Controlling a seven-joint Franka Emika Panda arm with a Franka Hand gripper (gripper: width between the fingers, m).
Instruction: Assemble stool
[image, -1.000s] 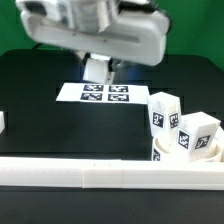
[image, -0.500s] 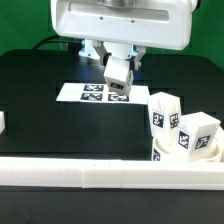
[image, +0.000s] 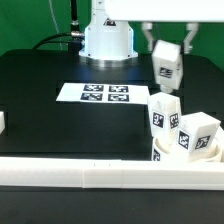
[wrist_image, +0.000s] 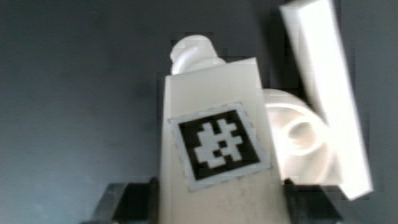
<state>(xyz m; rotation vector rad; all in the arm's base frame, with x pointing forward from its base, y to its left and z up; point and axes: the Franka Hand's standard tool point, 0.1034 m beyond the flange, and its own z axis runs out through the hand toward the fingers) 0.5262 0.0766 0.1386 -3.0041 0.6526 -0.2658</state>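
Currently: hand (image: 169, 46) about half open, clamped on one short blocky white plastic leg with a black-and-white tag (image: 167, 66).
Both fingers press the leg's sides and it hangs in the air, clear of the black counter (image: 40, 90). The round rimmed white plastic seat (image: 212, 152) sits lower, at the exterior view's right, with two more tagged white legs (image: 163, 115) standing in it.
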